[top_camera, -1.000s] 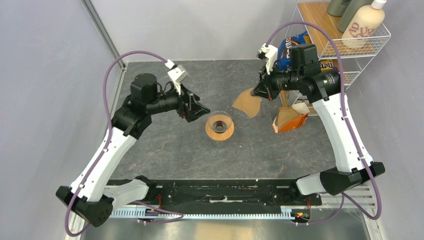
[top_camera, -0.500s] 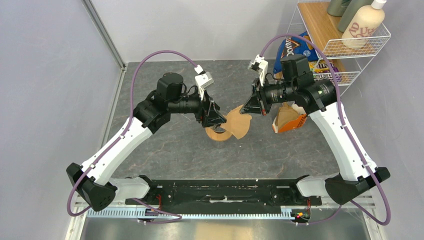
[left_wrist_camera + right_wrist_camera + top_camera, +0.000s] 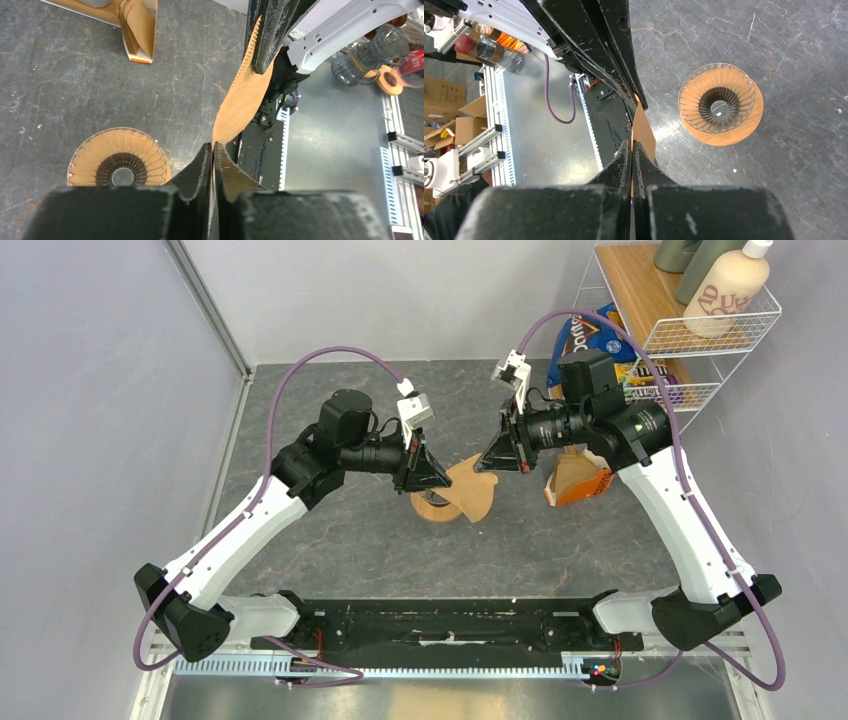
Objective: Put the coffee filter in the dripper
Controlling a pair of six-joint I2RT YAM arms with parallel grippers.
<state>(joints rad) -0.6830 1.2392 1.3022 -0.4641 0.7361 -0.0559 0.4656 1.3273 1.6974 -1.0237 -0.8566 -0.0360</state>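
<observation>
In the top view, at about one o'clock, a cream pump bottle (image 3: 735,282) on the wire shelf (image 3: 770,310) carries large brown lettering up its side. The lettering is turned and too small to spell out with any certainty. Nearer twelve-thirty, a blue snack bag (image 3: 578,338) shows a few white brand letters, crossed by a purple cable (image 3: 560,315), so no whole word reads; neither wrist view shows legible print.

Tan-brown coffee filter (image 3: 245,100), dark-ribbed orange-collared dripper (image 3: 721,104), grey veined table (image 3: 350,530).
</observation>
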